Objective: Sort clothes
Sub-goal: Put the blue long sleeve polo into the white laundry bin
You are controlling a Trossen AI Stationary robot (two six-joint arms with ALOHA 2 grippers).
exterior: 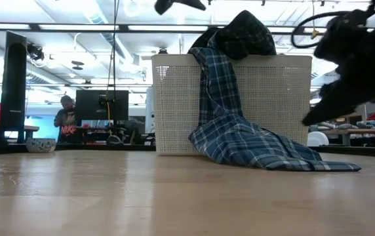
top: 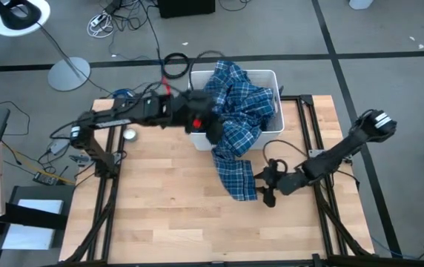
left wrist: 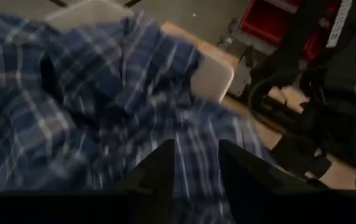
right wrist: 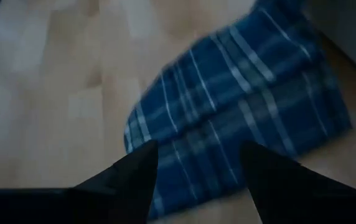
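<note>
The blue-white plaid shirt (top: 238, 119) lies half in and half out of the white bin (top: 270, 76): its bulk is heaped in the bin, and one end trails down the front wall onto the desk (top: 167, 208). The left end effector (top: 213, 132) sits at the bin's near edge above the draped cloth; its fingers stand partly apart with plaid fabric beyond them, and no grip on the shirt can be confirmed. The right end effector (top: 266, 185) hovers low over the desk, just beside the trailing end of the shirt, with its fingers wide and nothing between them. Risk assessment: a pull on the trailing end alone would probably drag the bin across the desk or tip it forward, since the shirt's bulk lies in the bin. A shallow pinch on a single loose layer may slip free under load. Both arms converge on one garment, so opposing pulls could stretch it taut or bring the end effectors into contact.
</note>
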